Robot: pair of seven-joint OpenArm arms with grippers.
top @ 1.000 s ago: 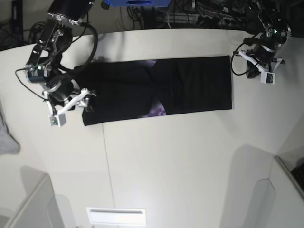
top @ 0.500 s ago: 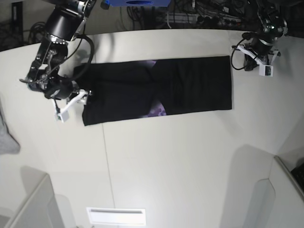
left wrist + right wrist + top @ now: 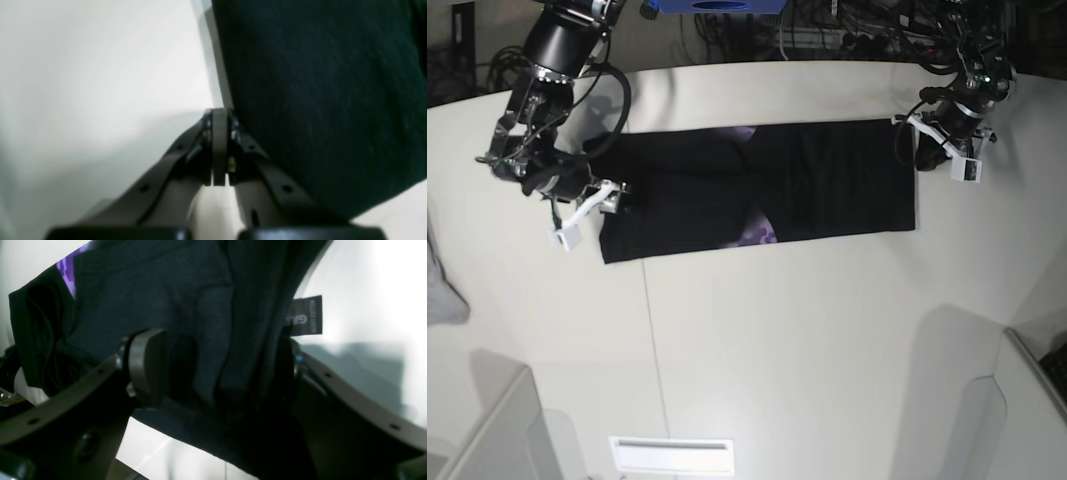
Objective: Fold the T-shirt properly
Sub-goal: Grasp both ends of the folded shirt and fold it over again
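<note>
The black T-shirt (image 3: 757,190) lies flat on the white table (image 3: 807,340) as a long folded strip, with a bit of purple print (image 3: 757,236) at its front edge. My right gripper (image 3: 613,200) is at the strip's left end. In the right wrist view it (image 3: 217,370) is open, with bunched black cloth (image 3: 206,306) between its fingers (image 3: 146,366); a neck label (image 3: 305,315) and purple print (image 3: 66,265) show. My left gripper (image 3: 909,135) is at the strip's far right corner. In the left wrist view it (image 3: 220,115) is shut, its tip against the shirt's edge (image 3: 317,100).
A grey cloth (image 3: 442,290) lies at the table's left edge. White bins stand at the front left (image 3: 487,430) and front right (image 3: 1027,400). Cables and a blue object (image 3: 717,5) sit behind the table.
My right gripper has moved in over the shirt's left end. My left gripper has come in from the right side to the shirt's far right corner.
</note>
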